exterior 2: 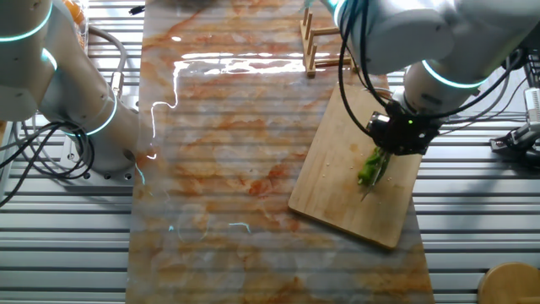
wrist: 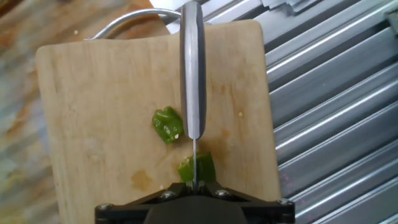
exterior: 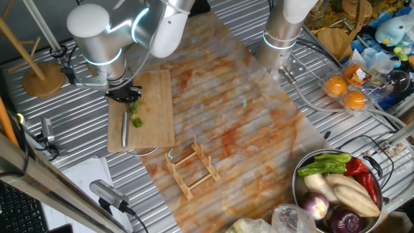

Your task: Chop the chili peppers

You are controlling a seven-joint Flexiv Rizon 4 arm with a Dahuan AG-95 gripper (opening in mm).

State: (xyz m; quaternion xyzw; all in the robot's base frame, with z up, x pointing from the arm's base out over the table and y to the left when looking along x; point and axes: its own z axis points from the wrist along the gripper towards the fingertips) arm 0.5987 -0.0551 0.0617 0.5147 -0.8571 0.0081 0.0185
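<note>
- The gripper (exterior: 123, 94), at left of the frame in one fixed view, is clamped on a knife (wrist: 192, 74).
- The chili peppers (wrist: 168, 125) lie in pieces mid-frame on the cutting board (wrist: 93, 112), beside the blade.

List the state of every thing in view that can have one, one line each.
chili peppers: cut into chunks, lying on the board
knife: held in the hand, blade down over a chunk
hand: shut on the knife
cutting board: flat on the table, partly over the mat
wooden rack: empty
metal bowl: full of vegetables
</note>
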